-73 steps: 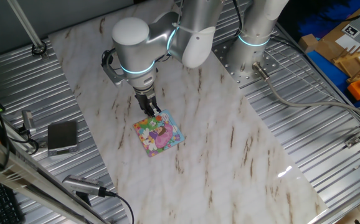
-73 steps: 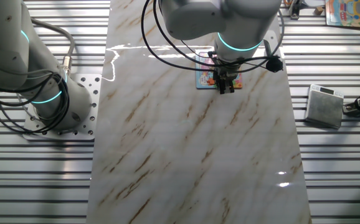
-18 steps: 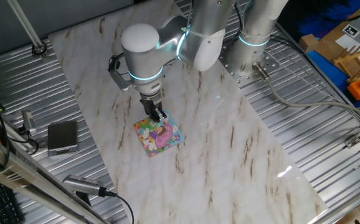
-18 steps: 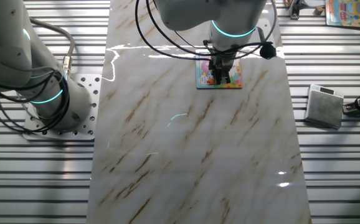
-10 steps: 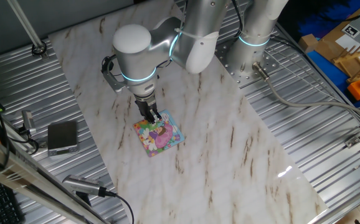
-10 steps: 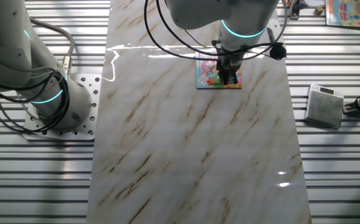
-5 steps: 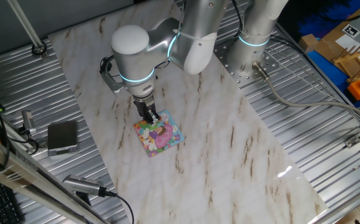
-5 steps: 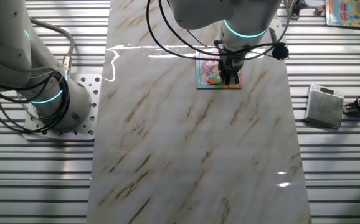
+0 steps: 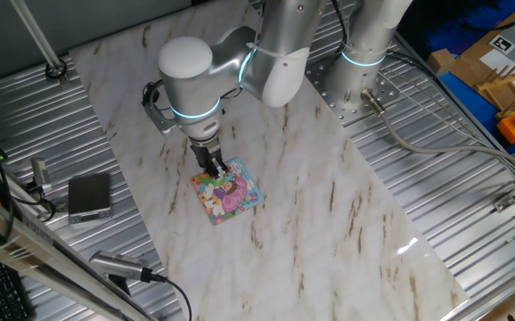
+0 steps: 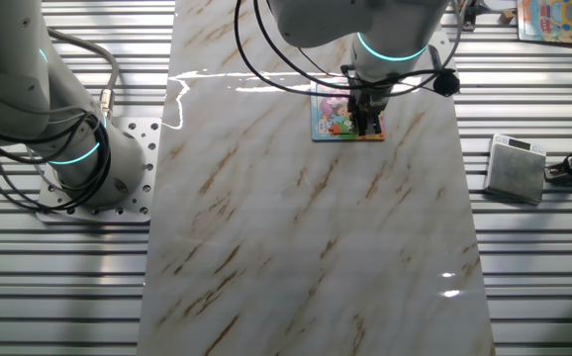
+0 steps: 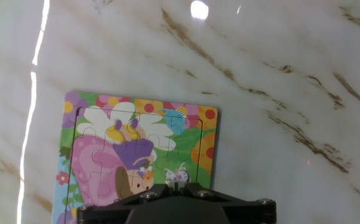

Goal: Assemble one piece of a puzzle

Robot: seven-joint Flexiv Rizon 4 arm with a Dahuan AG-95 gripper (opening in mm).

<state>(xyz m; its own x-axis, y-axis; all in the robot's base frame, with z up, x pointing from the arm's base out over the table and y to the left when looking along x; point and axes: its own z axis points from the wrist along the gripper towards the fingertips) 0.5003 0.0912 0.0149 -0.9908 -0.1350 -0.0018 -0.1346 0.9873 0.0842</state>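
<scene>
The puzzle (image 9: pixel 231 194) (image 10: pixel 333 117) lies flat on the marble tabletop, a small square with a pink, purple, yellow and green cartoon. In the hand view the puzzle (image 11: pixel 136 149) fills the lower left, and all of its picture that shows there looks filled in. My gripper (image 9: pixel 217 169) (image 10: pixel 367 127) points straight down with its tips on the puzzle's far edge. From the hand camera the gripper (image 11: pixel 176 184) has its fingers closed together, with only a thin slit between them. The piece does not show as a separate thing; the area under the fingers is hidden.
A grey box (image 9: pixel 89 195) (image 10: pixel 517 168) sits on the ribbed metal beside the marble slab. A second arm's base (image 9: pixel 364 62) (image 10: pixel 68 148) stands at the table's side. Cardboard and blue boxes (image 9: pixel 498 80) are off to the right.
Over the last second the gripper shifted slightly along the puzzle's far edge and has stayed down on it. The puzzle has not moved.
</scene>
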